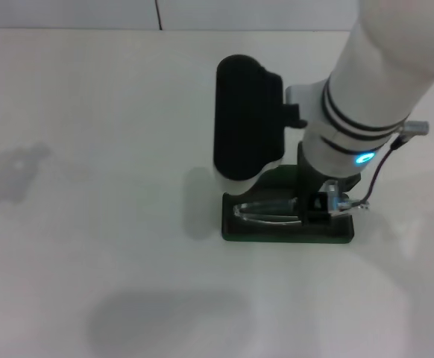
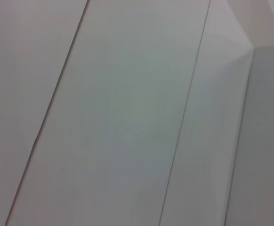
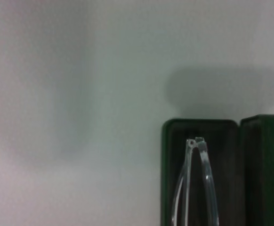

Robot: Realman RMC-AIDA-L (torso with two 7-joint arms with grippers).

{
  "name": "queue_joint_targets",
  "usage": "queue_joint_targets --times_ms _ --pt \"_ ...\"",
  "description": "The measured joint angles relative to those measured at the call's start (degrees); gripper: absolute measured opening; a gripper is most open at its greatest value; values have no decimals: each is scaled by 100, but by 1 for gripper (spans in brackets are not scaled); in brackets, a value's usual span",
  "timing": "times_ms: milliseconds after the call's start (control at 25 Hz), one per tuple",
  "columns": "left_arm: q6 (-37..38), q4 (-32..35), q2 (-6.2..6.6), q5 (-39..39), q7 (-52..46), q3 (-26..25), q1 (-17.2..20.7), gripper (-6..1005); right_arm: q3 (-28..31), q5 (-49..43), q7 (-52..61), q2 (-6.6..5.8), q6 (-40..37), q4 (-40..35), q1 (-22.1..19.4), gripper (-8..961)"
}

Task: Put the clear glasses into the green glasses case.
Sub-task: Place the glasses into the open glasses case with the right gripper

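While lying open on the white counter (image 1: 90, 186):
Case: dark green rectangular hinged glasses case (image 1: 236, 227), lid raised.
Glasses: clear plastic glasses (image 1: 265, 211) inside its tray.
Right gripper (image 1: 321, 205): over the case; fingers' state cannot be told.

One green glasses case (image 1: 288, 231) lies open on the counter (image 1: 90, 186), and one pair of clear glasses (image 1: 265, 211) sits in it. One robot arm (image 1: 366, 97) reaches over the case. Nothing else countable shows on the counter.
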Motion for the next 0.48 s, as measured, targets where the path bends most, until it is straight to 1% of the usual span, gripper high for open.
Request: queue_joint_targets --times_ms 160,480 --pt "2 -11 -6 9 79 9 4 92 -261 -174 322 0 232 33 35 138" --pt "-2 -16 -20 47 100 8 -19 92 -465 -252 478 -1 375 105 38 140"
